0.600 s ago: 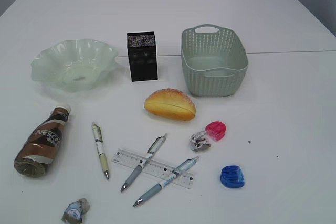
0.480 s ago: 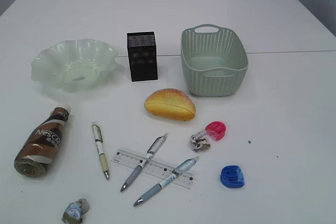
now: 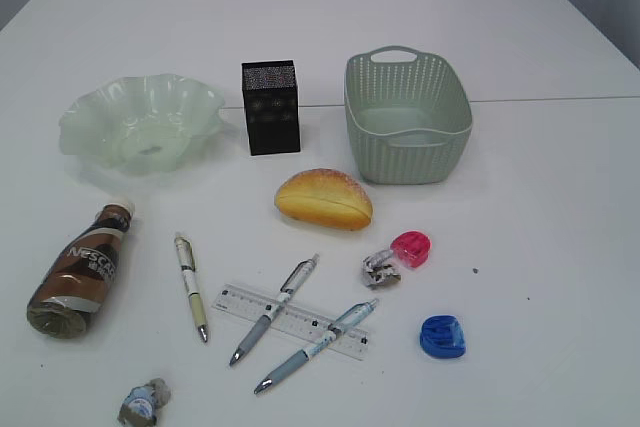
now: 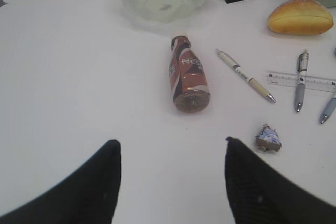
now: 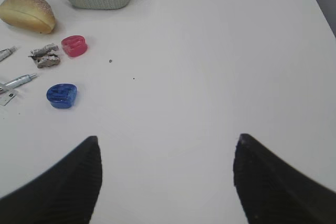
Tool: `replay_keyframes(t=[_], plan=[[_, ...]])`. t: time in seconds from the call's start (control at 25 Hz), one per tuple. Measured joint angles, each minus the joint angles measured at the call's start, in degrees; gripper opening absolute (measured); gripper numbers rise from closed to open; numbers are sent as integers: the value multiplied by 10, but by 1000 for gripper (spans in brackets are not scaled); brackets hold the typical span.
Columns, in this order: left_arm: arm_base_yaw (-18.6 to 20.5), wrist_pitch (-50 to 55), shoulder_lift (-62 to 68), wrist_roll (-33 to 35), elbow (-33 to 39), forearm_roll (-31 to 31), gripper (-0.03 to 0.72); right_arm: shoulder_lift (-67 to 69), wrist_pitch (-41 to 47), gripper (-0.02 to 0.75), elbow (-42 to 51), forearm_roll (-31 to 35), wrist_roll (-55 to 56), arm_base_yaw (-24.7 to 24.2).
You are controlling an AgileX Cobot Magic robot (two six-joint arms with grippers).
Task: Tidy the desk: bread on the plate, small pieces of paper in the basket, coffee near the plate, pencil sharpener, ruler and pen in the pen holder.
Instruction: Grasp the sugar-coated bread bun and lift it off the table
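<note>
Glass plate [image 3: 140, 122] and basket [image 3: 406, 117] at 12 o'clock empty; nothing sorted. Bread [image 3: 323, 198], coffee [image 3: 80, 272], 3 pens, ruler [image 3: 292, 320], 2 sharpeners, 2 paper scraps loose. Left gripper [image 4: 170, 174] and right gripper [image 5: 167, 174] both spread, empty.

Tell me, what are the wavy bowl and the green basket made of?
The wavy plate looks like frosted glass or maybe clear plastic: pale green, see-through, with a ruffled rim. The basket looks like matte moulded plastic, its walls patterned with little holes like weaving.

White table [image 3: 560, 197]: bread [image 3: 324, 199], pens, ruler [image 3: 290, 320].
</note>
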Motion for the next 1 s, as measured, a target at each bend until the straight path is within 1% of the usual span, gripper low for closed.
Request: replay_keyframes(t=[0.16,0.24,0.56,0.68,0.8,1.0], plan=[[0,-1,3,1,-1,10,456,0,0,571,0,0,0,0],[0,-1,13,6,-16,15,455,0,0,571,0,0,0,0],[0,3,167,15,-125,20,438,0,-1,570,0,0,-9,0],[0,5,227,32,-156,23,437,4,0,570,-26,0,-35,0],[0,2,286,39,-185,25,436,54,4,570,-55,5,-21,0],[0,0,392,42,-246,25,435,220,33,570,-73,37,9,0]])
